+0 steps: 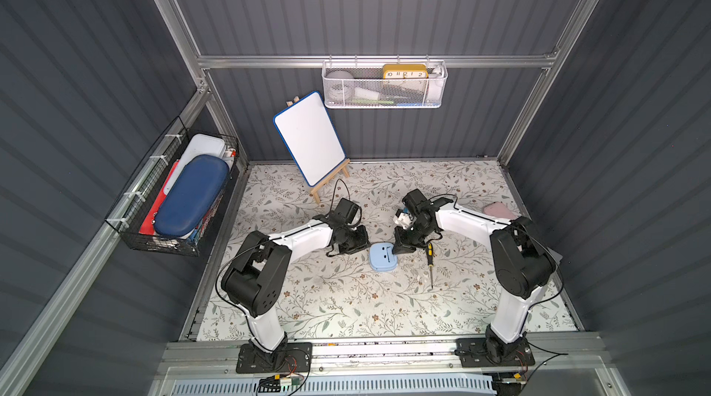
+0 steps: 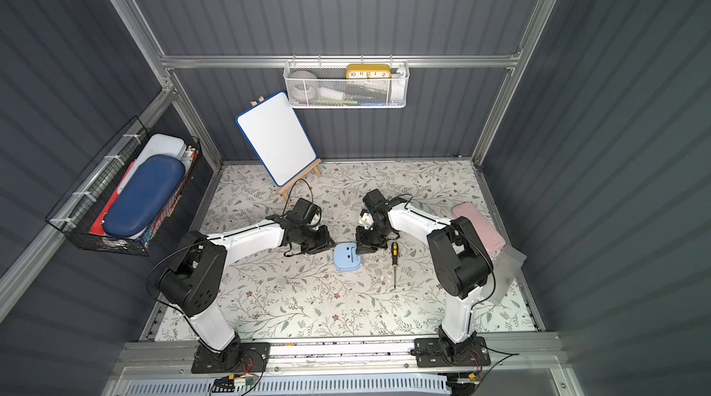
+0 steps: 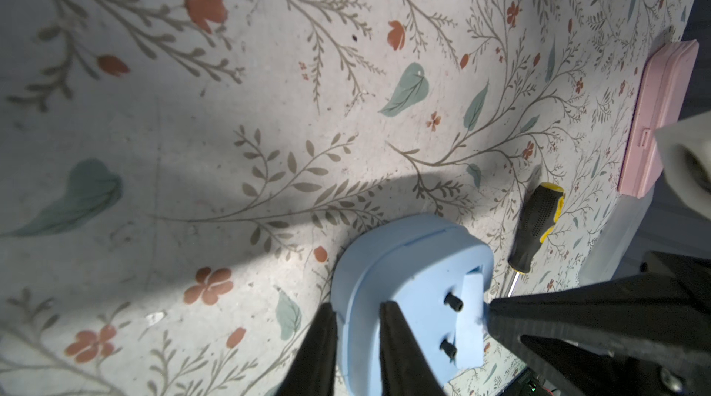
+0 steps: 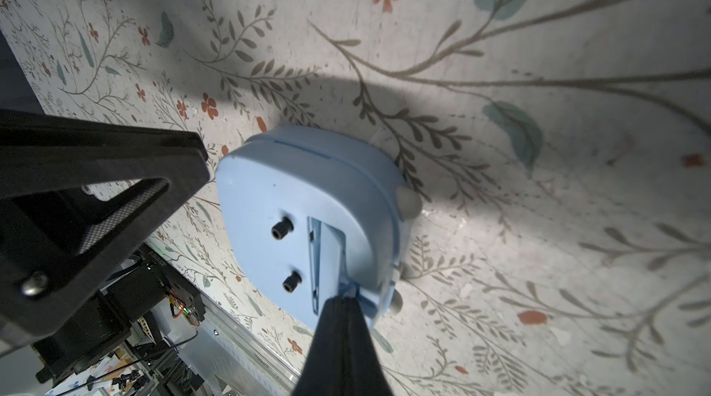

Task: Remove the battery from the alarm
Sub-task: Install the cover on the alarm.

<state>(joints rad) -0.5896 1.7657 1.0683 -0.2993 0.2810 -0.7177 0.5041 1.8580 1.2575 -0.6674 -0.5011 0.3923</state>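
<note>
The alarm (image 1: 383, 257) lies face down on the bench (image 1: 346, 305), back up, between both arms. The left end effector (image 3: 359, 311) clamps the alarm's rim, straddling the edge to steady it. The right end effector (image 4: 342, 300) is closed, its tips wedged under the end of the battery cover (image 4: 327, 248), which sits tilted in its slot. The battery is hidden, presumably beneath the cover. Step in hand: cover removal. The next move calls for a controlled upward lever without dragging the alarm. A screwdriver (image 1: 430, 259) lies just beside the alarm and a pink case (image 3: 654, 113) farther off.
</note>
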